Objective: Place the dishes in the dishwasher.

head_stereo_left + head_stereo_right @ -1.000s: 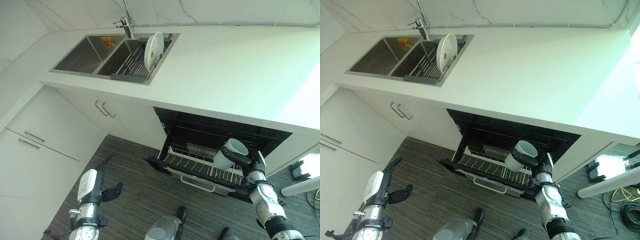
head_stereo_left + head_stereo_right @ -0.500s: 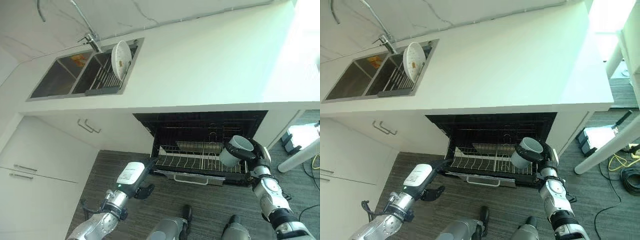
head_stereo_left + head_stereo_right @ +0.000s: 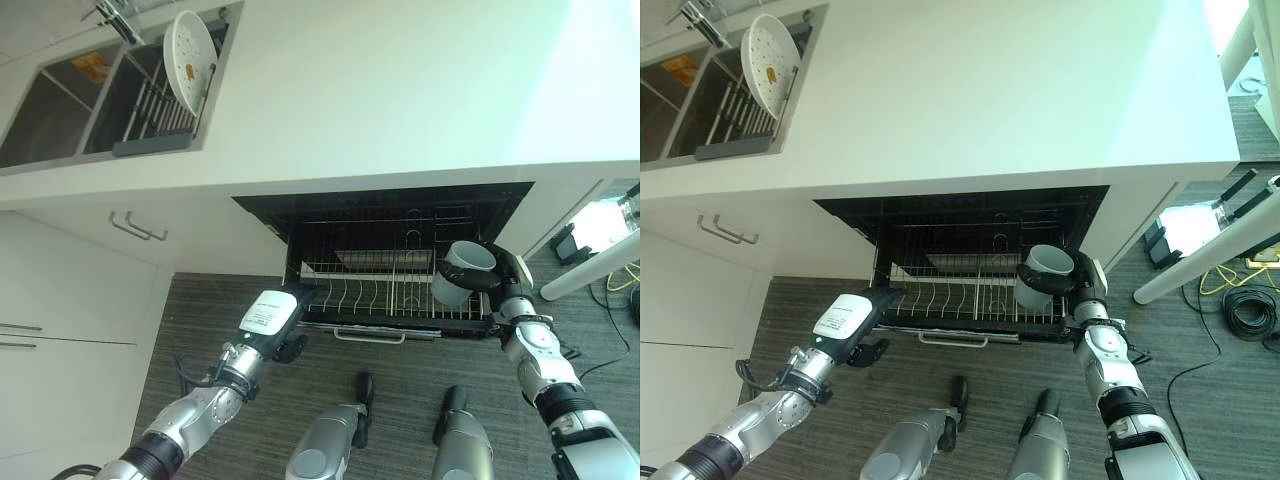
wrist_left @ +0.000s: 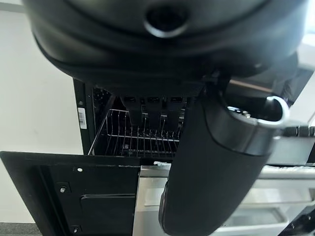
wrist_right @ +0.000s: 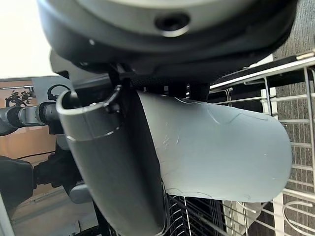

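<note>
Gripping the cup (image 3: 466,270) with your right hand (image 3: 507,281) fingers above the rack (image 3: 385,300), you could catch its wires; left hand (image 3: 272,318) fingers look relaxed.

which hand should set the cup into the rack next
The right robot hand. It already grips the cup and holds it over the right end of the pulled-out rack. The left robot hand is at the rack's left front corner, holding no dish and far from the cup.
</note>
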You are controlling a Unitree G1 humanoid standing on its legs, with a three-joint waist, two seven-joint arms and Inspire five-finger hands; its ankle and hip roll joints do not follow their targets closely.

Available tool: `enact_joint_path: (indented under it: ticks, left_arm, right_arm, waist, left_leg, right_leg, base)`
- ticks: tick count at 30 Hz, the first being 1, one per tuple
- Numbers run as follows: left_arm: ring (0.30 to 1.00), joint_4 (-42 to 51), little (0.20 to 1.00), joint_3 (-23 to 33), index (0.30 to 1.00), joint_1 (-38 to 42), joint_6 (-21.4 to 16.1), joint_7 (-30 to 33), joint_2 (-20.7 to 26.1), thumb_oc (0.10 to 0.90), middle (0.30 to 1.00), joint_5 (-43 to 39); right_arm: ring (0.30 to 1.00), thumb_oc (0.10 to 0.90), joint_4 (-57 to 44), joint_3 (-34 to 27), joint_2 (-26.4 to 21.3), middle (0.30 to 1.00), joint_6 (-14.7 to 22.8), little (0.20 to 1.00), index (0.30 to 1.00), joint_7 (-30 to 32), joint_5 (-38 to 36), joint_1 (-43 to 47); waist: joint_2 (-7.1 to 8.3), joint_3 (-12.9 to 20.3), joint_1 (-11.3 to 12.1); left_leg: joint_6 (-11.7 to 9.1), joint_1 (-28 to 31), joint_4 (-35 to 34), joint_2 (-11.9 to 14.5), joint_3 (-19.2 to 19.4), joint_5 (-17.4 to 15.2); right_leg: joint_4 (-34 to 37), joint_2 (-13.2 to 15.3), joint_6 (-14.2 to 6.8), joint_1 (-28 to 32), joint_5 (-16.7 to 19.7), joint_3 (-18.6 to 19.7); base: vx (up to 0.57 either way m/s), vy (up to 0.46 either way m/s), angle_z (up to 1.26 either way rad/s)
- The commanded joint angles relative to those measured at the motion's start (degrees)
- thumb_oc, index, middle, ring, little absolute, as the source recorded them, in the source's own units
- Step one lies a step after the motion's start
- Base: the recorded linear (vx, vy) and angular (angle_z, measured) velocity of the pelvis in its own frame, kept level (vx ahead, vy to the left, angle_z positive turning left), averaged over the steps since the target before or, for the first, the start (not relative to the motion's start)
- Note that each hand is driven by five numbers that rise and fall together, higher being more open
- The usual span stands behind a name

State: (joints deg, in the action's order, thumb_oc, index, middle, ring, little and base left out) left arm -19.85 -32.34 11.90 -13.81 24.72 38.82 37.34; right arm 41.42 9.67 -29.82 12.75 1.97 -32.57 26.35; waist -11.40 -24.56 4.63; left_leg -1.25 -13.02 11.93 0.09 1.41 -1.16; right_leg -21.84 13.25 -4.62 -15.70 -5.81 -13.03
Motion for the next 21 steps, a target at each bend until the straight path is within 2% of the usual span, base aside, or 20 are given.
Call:
enact_joint_path:
  ticks: [1,5,6,14,15,17,19,21]
  left_arm:
    - [0.900,3.5,0.900,0.8,0.900,1.5,0.8,0.8,3.3,0.800,0.900,-0.7]
    - [0.900,2.7,0.900,-0.8,0.900,4.5,1.2,-0.1,4.1,0.800,0.900,-1.4]
    - [0.900,2.6,0.900,-2.1,0.900,6.6,1.7,-1.2,4.9,0.800,0.900,-1.2]
    - [0.900,2.6,0.900,-4.0,0.900,10.6,2.2,-2.9,6.9,0.800,0.900,-2.5]
    - [0.900,2.6,0.900,-4.2,0.900,11.2,2.0,-3.2,7.5,0.800,0.900,-2.6]
    - [0.900,3.1,0.900,-4.5,0.900,12.5,2.1,-3.7,8.8,0.800,0.900,-3.5]
    - [0.900,4.0,0.900,-4.5,0.900,12.9,2.4,-4.3,9.6,0.800,0.900,-3.8]
    - [0.900,4.4,0.900,-4.3,0.900,13.0,2.8,-4.7,9.6,0.800,0.900,-3.5]
  right_arm:
    - [0.300,0.400,-2.1,2.2,-1.0,0.300,3.4,0.300,0.300,-0.9,3.3,4.5]
    - [0.300,0.400,-1.2,3.3,-1.6,0.300,3.4,0.300,0.300,-0.3,4.8,7.3]
    - [0.300,0.400,-0.4,4.4,-2.1,0.300,3.4,0.300,0.300,0.3,7.8,9.2]
    - [0.300,0.400,1.5,7.2,-3.7,0.300,3.1,0.300,0.300,2.2,13.8,12.2]
    - [0.900,0.800,1.9,7.7,-4.1,0.900,2.6,0.900,0.900,2.7,14.9,12.5]
    - [0.900,0.800,2.6,8.7,-4.6,0.900,1.1,0.900,0.900,3.2,15.4,12.9]
    - [0.900,0.800,2.6,9.2,-4.7,0.900,1.7,0.900,0.900,3.6,14.1,12.6]
    - [0.900,0.800,1.4,8.6,-4.4,0.900,5.2,0.900,0.900,2.2,9.6,12.4]
  waist:
    - [0.87,1.4,0.7]
    - [1.52,0.1,1.0]
    - [2.09,-0.7,1.4]
    - [2.95,-2.0,2.0]
    - [3.16,-2.2,2.1]
    - [3.51,-2.7,2.4]
    - [3.59,-3.1,2.5]
    - [3.53,-3.4,2.4]
  left_leg:
    - [-0.4,-2.2,5.3,2.1,-0.5,-7.5]
    - [-0.3,-3.1,5.3,2.3,-0.7,-7.2]
    - [-0.1,-3.7,5.3,2.4,-1.0,-6.9]
    - [0.1,-4.3,5.3,2.5,-1.5,-6.6]
    - [0.2,-4.4,5.3,2.5,-1.6,-6.5]
    - [0.2,-4.5,5.3,2.4,-1.7,-6.5]
    - [0.3,-4.4,5.3,2.3,-1.9,-6.5]
    - [0.4,-4.5,5.3,2.2,-2.0,-6.4]
  right_leg:
    - [4.7,-1.0,-3.3,2.1,-1.8,2.7]
    - [4.7,-1.3,-3.3,1.1,-1.2,2.9]
    - [4.7,-1.5,-3.4,0.5,-0.8,2.8]
    - [4.6,-1.7,-3.5,0.0,-0.1,2.5]
    - [4.5,-1.7,-3.5,-0.1,-0.1,2.4]
    - [4.2,-1.7,-3.6,-0.3,-0.1,2.3]
    - [4.0,-1.6,-3.6,-0.2,-0.1,2.2]
    - [3.7,-1.6,-3.6,-0.5,-0.1,2.3]
  base:
    - [-0.06,-0.039,-0.02]
    - [-0.05,-0.045,-0.02]
    - [-0.06,-0.076,-0.01]
    - [-0.02,-0.026,-0.01]
    - [-0.03,-0.054,-0.02]
    - [-0.02,-0.058,0.05]
    - [0.00,-0.027,0.18]
    - [-0.01,0.004,0.09]
